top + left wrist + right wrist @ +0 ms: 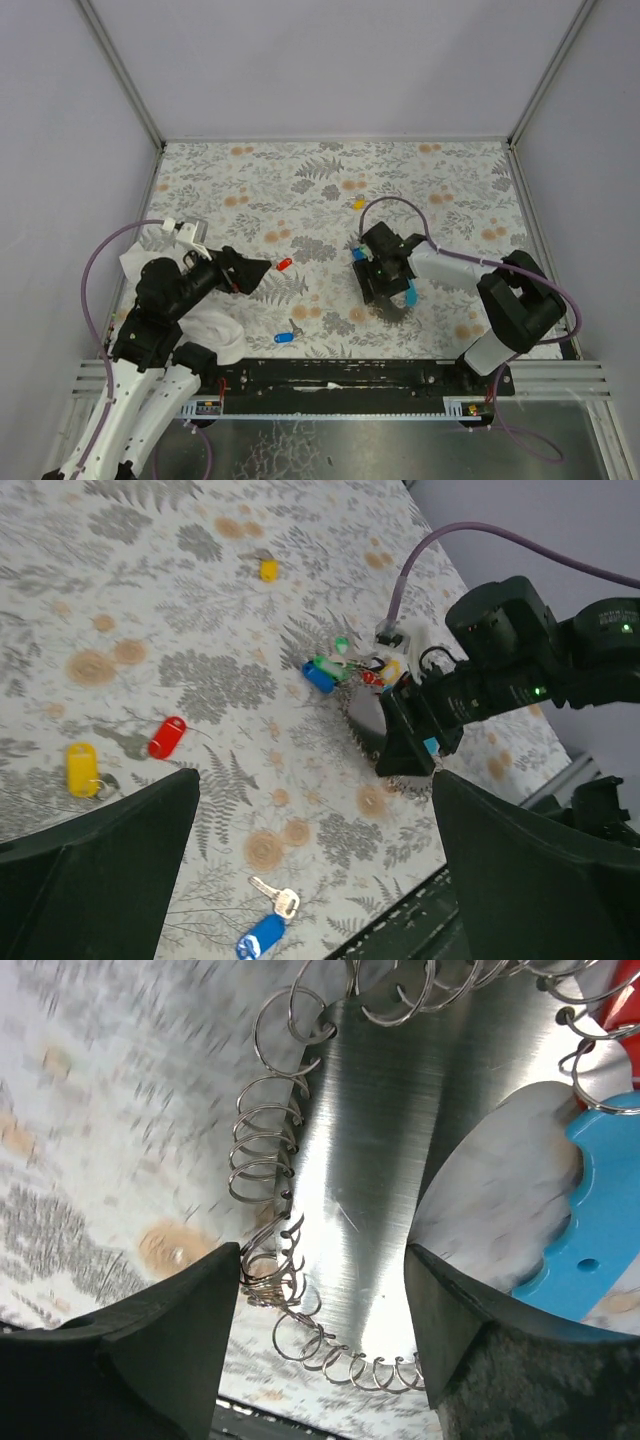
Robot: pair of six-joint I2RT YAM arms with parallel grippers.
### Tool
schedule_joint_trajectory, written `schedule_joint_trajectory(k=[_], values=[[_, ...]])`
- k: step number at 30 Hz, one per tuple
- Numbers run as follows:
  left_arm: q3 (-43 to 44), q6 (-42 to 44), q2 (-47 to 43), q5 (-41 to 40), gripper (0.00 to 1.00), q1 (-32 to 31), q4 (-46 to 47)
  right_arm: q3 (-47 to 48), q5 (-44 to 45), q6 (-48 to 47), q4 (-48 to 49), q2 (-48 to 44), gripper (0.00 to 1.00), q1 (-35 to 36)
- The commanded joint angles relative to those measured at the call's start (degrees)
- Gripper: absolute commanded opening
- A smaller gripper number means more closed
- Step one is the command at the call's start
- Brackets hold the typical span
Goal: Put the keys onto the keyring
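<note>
**Step in hand: securing the keyring.**

The keyring is a silver wire coil (262,1175) with a light-blue plastic end piece (610,1220). A cluster of coloured keys (340,670) is already on it. It lies right of centre on the fern-patterned table cover (300,180).

The right gripper (322,1280) is down over the keyring. Its black fingers stand partly apart, straddling the coil and a brushed-metal plate (370,1140). The coil touches one finger, but I cannot tell whether the jaws press on anything.

The left gripper (315,800) hovers with its fingers spread wide and nothing between them.

Four keys lie loose:
- The red-headed key (167,737) is nearest the left gripper.
- The yellow-headed key (80,768) is near the red one.
- The second yellow key (268,570) lies toward the far side.
- The blue-headed key (265,935), its metal blade showing, lies by the near edge.

**Next move, as judged.**

The right gripper needs a firm hold that leaves the ring exposed. The left gripper should then take the red-headed key by its plastic head, keeping the key's hole free for threading.
</note>
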Motion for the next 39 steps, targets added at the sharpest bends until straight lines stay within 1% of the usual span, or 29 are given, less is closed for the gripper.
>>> schedule_joint_trajectory(k=[1,3,4,6,9,13,15,18,21,23,26,32,36,39], values=[[-2.0,-6.7,2.5,8.0,1.0,-0.3,5.6,-3.2,3.8,5.7,-2.8,-5.8,0.76,6.0],[-3.4,-9.3,3.5,10.2,1.0,-0.3,7.2,-3.8,3.7,6.5,-2.3,-9.8,0.81,6.8],[-4.2,-10.5,4.1,11.0,1.0,-0.3,8.0,-4.2,4.0,6.7,-2.1,-11.7,0.87,6.9],[-5.9,-12.6,5.2,12.0,1.0,-0.3,9.7,-4.4,5.5,6.8,-2.1,-15.1,0.91,6.8],[-8.7,-15.3,7.0,12.5,1.0,-0.3,12.6,-4.2,8.1,6.8,-2.4,-17.4,0.92,7.0],[-12.2,-19.2,8.5,11.5,1.0,-0.4,16.9,-2.9,11.7,7.0,-0.9,-16.3,0.91,9.9],[-13.2,-20.3,9.0,9.5,1.0,-0.4,18.2,-1.7,13.0,6.9,0.3,-14.5,0.87,10.9],[-14.6,-21.5,9.6,6.0,1.0,-0.3,19.3,0.9,15.7,6.3,1.0,-10.2,0.77,12.4],[-15.1,-22.2,11.1,4.7,1.0,-0.4,19.9,4.7,19.5,5.2,0.7,-5.0,0.71,14.5],[-15.7,-23.2,11.8,3.8,1.0,-0.4,20.3,6.9,22.4,4.9,0.4,-2.1,0.63,15.6],[-16.9,-24.6,12.0,2.7,1.0,-0.4,21.8,9.7,23.9,4.9,-0.7,0.9,0.53,16.3],[-17.5,-25.3,12.4,1.2,1.0,-0.4,22.6,12.5,27.9,8.7,-3.3,5.3,0.44,20.1],[-17.8,-25.5,13.3,1.6,1.0,-0.4,23.2,14.8,32.1,12.6,-6.3,8.9,0.35,22.0],[-17.7,-25.4,13.5,2.0,1.0,-0.4,23.2,16.2,35.4,14.8,-8.7,11.5,0.32,22.8]])
